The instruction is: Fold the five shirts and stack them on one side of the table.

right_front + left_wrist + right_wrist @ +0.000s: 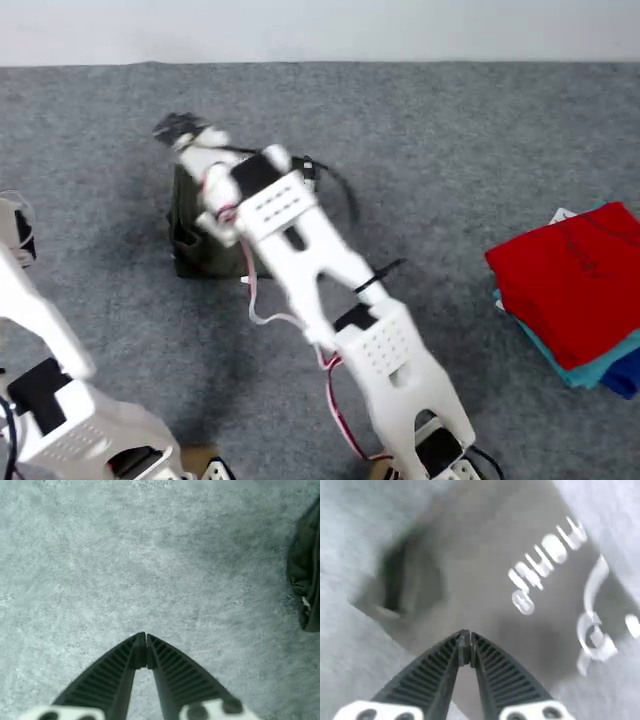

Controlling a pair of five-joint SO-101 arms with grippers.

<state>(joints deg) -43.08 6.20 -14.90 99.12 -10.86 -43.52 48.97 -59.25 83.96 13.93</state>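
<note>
A dark olive shirt (196,245) lies folded small on the grey carpet at centre-left, partly hidden under the right arm. The right gripper (180,130) hovers over the shirt. In its wrist view the right gripper (465,642) is shut, its tips meeting just above the dark shirt (485,595), which carries white print. The left gripper (145,645) is shut over bare carpet, with the dark shirt (307,570) off to one side. At the right edge sits a stack of folded shirts with a red shirt (572,275) on top, then a teal shirt (590,372) and a blue shirt (625,378).
The grey carpet (450,160) covers the whole table up to a pale wall at the back. The left arm's white body (60,400) stands at the front left. Open carpet lies between the dark shirt and the stack.
</note>
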